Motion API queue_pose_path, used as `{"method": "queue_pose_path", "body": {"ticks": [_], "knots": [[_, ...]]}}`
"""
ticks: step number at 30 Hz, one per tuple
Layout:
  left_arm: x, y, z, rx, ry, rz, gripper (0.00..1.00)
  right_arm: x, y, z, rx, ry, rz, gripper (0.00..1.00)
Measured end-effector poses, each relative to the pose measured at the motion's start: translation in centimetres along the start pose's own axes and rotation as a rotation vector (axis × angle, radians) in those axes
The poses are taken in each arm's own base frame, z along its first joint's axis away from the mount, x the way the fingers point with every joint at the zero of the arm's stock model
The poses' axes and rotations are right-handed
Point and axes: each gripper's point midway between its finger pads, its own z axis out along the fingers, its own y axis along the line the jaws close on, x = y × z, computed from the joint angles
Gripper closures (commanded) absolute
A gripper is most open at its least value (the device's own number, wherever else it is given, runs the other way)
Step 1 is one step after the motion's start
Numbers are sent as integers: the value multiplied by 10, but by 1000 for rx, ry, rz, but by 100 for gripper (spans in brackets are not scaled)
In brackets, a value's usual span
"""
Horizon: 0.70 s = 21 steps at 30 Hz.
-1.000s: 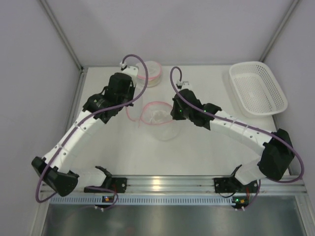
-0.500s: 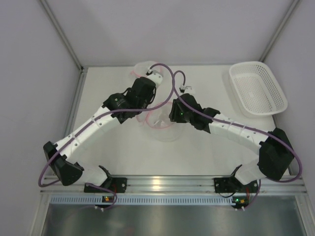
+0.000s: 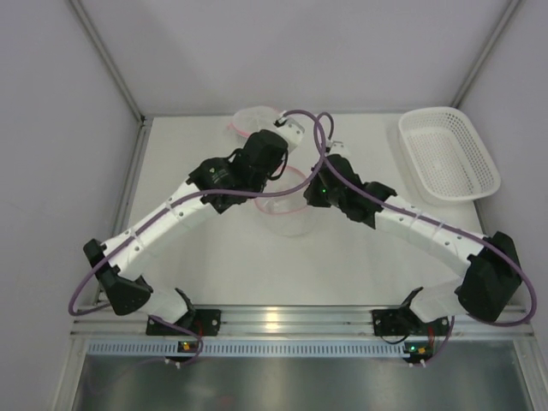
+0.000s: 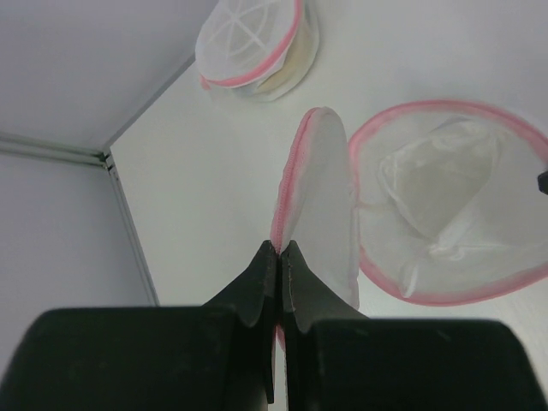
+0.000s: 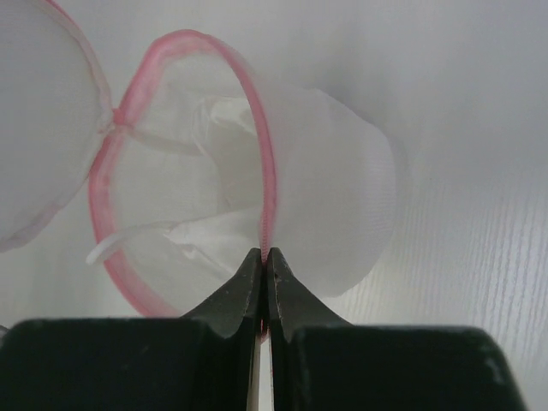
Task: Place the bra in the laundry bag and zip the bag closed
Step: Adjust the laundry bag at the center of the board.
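The laundry bag [image 3: 287, 214] is a round white mesh pod with a pink zipper rim, standing open mid-table. The white bra [image 4: 445, 193] lies inside it and also shows in the right wrist view [image 5: 218, 184]. My left gripper [image 4: 281, 248] is shut on the pink edge of the hinged lid [image 4: 321, 197], holding it upright beside the opening; in the top view the left gripper [image 3: 272, 177] is at the bag's left rim. My right gripper [image 5: 264, 254] is shut on the bag's pink rim [image 5: 267, 171]; in the top view the right gripper [image 3: 313, 195] is at the bag's right side.
A second round mesh bag [image 3: 254, 122] with pink trim sits at the back of the table, also in the left wrist view [image 4: 253, 43]. A white plastic basket [image 3: 449, 154] stands at the back right. White walls enclose the table.
My left arm has swung right from the back left, carrying the lid over to the bag's opening. My right gripper has stayed on the rim, and the bag has shifted slightly right.
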Motion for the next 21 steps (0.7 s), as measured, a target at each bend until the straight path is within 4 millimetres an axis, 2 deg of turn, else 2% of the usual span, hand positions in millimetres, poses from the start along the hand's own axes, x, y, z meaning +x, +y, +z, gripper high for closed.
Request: {"method": "queue_pose_path", "body": {"ticks": [4, 11, 14, 16, 17, 19, 20, 21], "knots": [[-4, -25, 4, 54, 1, 18, 100, -2, 0, -7, -10, -16, 38, 100], [17, -92, 30, 144, 98, -4, 96, 24, -21, 0, 30, 34, 101, 100], [20, -107, 30, 181, 113, -44, 97, 29, -30, 3, 52, 42, 123, 99], [19, -110, 29, 187, 114, -71, 98, 30, -35, 2, 60, 40, 136, 96], [19, -112, 29, 188, 115, -84, 98, 29, -36, 0, 60, 36, 143, 89], [19, -116, 30, 196, 122, -101, 99, 27, -40, -6, 58, 23, 160, 81], [20, -120, 31, 202, 128, -107, 99, 26, -42, -10, 55, 15, 167, 73], [20, -122, 33, 205, 131, -110, 100, 26, -44, -14, 53, 7, 173, 71]]}}
